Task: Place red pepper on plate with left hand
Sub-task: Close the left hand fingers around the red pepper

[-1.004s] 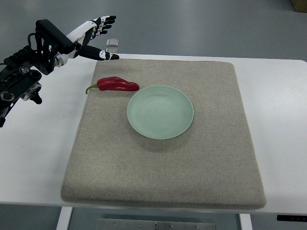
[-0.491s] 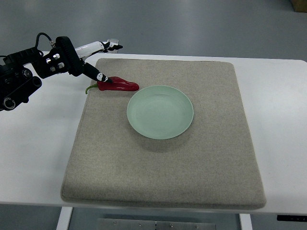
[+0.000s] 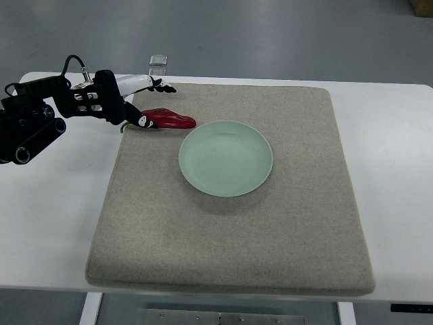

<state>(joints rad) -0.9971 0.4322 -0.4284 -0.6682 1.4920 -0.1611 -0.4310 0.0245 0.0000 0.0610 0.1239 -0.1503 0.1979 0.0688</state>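
Left robot hand (image 3: 145,101) is at the pepper's stem end, fingers spread around it, not closed, so nothing is gripped yet. Pepper (image 3: 168,119) lies flat on the mat (image 3: 230,230), just beside the plate (image 3: 226,158) at its upper-left rim, not touching as far as I can tell. Advice: close across the thick body, not the stem, lift clear of the rim, then a short move right and release over the plate's centre. Count: one pepper, one plate, one mat, on the white surface (image 3: 392,135). Right arm out of view.
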